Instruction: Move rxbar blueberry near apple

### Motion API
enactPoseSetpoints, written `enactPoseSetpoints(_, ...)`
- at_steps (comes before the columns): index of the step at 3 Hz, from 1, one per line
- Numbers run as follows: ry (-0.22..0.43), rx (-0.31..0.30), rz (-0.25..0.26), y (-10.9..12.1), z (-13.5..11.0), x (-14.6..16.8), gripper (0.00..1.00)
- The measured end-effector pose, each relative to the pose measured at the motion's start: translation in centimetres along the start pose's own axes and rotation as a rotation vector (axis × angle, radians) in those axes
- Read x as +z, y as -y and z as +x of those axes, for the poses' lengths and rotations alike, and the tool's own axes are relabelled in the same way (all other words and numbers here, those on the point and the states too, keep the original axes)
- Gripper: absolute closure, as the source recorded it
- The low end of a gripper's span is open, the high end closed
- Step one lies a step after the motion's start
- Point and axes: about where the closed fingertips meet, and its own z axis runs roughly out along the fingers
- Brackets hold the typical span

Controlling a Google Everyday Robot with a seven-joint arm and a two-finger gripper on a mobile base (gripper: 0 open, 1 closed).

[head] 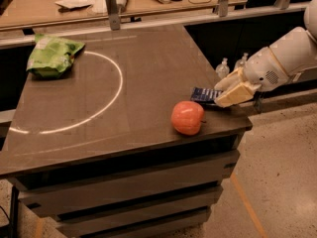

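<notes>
The rxbar blueberry (pixel 204 94) is a small flat dark-blue wrapper with pale lettering, low at the table's right edge. My gripper (pixel 229 90) reaches in from the right on a white arm and is shut on the bar's right end. The apple (pixel 187 117), round and red-orange, sits on the dark table (pixel 148 58) near the front right corner. The bar is just behind and to the right of the apple, a small gap apart.
A green chip bag (pixel 52 55) lies at the table's back left. A white arc (pixel 117 83) is painted on the tabletop. Two small bottles (pixel 224 68) stand beyond the right edge. A cluttered counter (pixel 99 1) runs behind the table.
</notes>
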Motion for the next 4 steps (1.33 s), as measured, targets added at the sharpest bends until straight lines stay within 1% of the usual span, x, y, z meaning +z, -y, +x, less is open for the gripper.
enactPoseSetpoints(1, -0.003, 0.008, -0.008, -0.6, 0.6, 0.2, 0.86)
enactPoseSetpoints(3, 0.01, 0.004, -0.045, -1.5, 0.7, 0.5, 0.39)
enactPoseSetpoints(4, 0.002, -0.002, -0.052, -1.9, 0.8, 0.2, 0.16)
